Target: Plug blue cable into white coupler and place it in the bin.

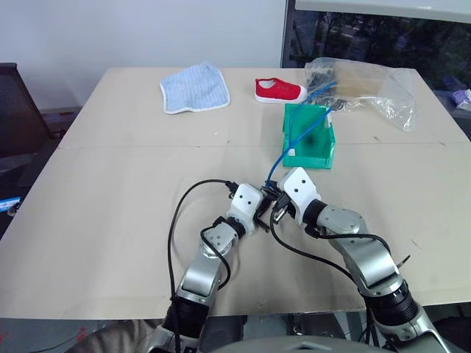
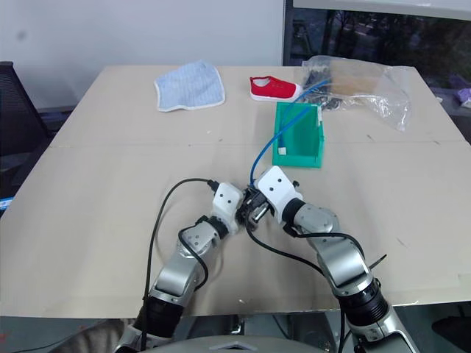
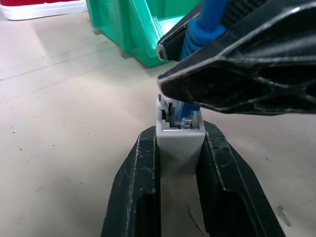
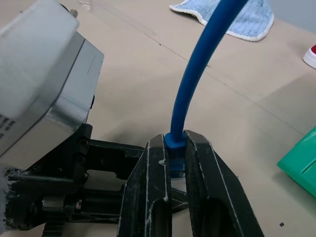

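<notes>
The white coupler [image 3: 179,136] sits clamped between the left end effector's [image 3: 180,163] two black fingers, socket facing out, above the middle of the surface [image 1: 110,184] toward its near edge. In the left wrist view the blue cable's [image 4: 197,74] clear plug sits in that socket; how deep it goes is hidden by the right end effector [image 4: 177,163], which is clenched on the cable's boot. From the head views the two end effectors overlap and the coupler is too small to make out. The cable rises from there and runs toward the far edge over the green bin [image 1: 321,151] to the clear plastic bag.
</notes>
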### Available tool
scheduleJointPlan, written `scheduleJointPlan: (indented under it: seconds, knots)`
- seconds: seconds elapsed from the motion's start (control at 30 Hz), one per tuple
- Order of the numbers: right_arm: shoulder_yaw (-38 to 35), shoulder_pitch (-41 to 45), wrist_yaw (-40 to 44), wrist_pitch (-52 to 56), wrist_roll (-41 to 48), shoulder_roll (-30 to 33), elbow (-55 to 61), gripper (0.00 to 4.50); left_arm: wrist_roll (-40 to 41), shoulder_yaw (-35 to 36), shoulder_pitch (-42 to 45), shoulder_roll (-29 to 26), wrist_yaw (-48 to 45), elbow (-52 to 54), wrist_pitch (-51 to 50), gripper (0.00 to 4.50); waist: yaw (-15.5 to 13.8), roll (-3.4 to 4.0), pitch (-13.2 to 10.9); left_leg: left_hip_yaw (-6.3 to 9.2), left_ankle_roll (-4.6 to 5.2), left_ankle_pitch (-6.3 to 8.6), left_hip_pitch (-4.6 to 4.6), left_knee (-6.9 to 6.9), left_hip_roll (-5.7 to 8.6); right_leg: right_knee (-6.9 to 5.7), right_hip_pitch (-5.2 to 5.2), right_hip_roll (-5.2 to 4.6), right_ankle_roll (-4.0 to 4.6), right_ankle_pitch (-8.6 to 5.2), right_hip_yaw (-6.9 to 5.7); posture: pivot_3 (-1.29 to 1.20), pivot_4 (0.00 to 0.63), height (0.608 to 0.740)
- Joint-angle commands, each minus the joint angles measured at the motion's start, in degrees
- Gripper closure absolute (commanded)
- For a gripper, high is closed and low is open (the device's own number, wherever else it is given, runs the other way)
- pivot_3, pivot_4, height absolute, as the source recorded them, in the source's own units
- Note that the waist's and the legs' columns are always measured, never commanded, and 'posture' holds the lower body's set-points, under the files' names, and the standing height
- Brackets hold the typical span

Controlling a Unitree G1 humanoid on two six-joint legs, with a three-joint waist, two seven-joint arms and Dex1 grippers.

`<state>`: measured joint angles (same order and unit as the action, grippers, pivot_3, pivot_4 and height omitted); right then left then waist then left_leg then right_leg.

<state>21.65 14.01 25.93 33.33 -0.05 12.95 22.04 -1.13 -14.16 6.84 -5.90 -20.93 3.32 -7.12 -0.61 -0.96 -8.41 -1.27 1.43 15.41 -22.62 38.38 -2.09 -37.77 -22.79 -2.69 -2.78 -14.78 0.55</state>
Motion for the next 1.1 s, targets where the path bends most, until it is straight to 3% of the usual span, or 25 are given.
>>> scheduleJointPlan:
  seconds: [0.03, 0.13, 0.23, 0.43, 0.6, 0.8, 0.93, 1.1]
  knots:
    - [3.55, -4.25, 1.93, 6.09, 0.49, 1.19, -9.05, 4.50, 1.29, -0.46, 2.07, 1.64, -0.12, 2.65, 2.51, 4.12, 0.01, 0.02, 0.05, 0.00, 0.00, 0.00, 0.04, -0.01, 0.00, 0.01, 0.03, 0.00, 0.00, 0.00, 0.00, 0.00, 0.150, 0.740]
    - [-1.08, -3.41, -0.17, 2.56, 3.38, -2.53, -7.85, 4.50, 1.34, -0.35, 2.35, 1.76, -0.18, 2.09, 2.54, 4.12, 0.03, 0.02, 0.07, 0.00, 0.00, 0.00, 0.07, -0.02, 0.00, 0.01, 0.06, 0.01, 0.00, 0.00, 0.00, 0.00, 0.150, 0.740]
    - [-3.11, -1.88, -0.30, 2.21, 3.52, -2.39, -7.05, 4.50, 1.36, -0.10, 2.62, 1.89, -0.28, 1.44, 2.62, 4.12, 0.03, 0.03, 0.05, 0.02, 0.00, 0.00, 0.07, -0.02, 0.00, -0.02, 0.05, 0.02, 0.00, 0.00, -0.01, 0.00, 0.150, 0.740]
    - [5.90, -1.10, 3.74, 8.73, 0.65, 2.96, -11.14, 4.50, 1.27, 0.00, 3.23, 2.13, -0.20, 0.60, 2.84, 4.12, 0.00, 0.08, 0.20, -0.01, 0.00, 0.00, 0.19, 0.03, 0.03, 0.01, 0.19, -0.01, 0.02, -0.01, 0.04, 0.00, 0.150, 0.740]
    - [3.07, -1.00, -0.09, 9.39, 1.84, -1.94, -16.27, 4.50, 1.25, 0.05, 3.25, 2.25, -0.20, 0.38, 2.71, 4.12, 0.18, 0.16, 0.72, -0.01, 0.00, 0.00, 0.55, -0.09, 0.00, 0.03, 0.46, 0.03, 0.03, -0.02, 0.04, 0.00, 0.150, 0.740]
    - [0.80, 0.01, -1.40, 11.98, 2.13, -2.81, -15.64, 4.50, 1.21, 0.15, 3.21, 2.24, -0.40, 0.24, 2.67, 4.12, 1.17, 0.21, 0.81, 0.02, 0.00, 0.00, 0.90, -0.13, -0.04, 0.05, 0.80, 0.02, 0.23, -0.14, 0.06, 0.00, 0.150, 0.740]
    - [-1.99, 0.41, -0.04, 4.45, 5.75, -5.47, -13.13, 4.50, 1.12, 0.33, 3.34, 1.96, -0.50, 0.04, 2.68, 4.12, 1.23, 0.20, 0.84, 0.01, 0.00, 0.00, 0.88, -0.13, -0.04, 0.08, 0.81, -0.01, 0.22, -0.13, 0.10, 0.00, 0.150, 0.740]
    - [-3.65, 1.54, 5.78, -3.72, 9.70, -4.15, -7.75, 4.50, 2.41, 1.34, 3.28, 1.60, -1.65, 0.05, 2.31, 4.12, 1.20, 0.19, 0.64, 0.03, 0.00, 0.00, 0.69, -0.13, -0.04, 0.16, 0.69, -0.05, 0.22, -0.13, 0.07, 0.00, 0.150, 0.740]
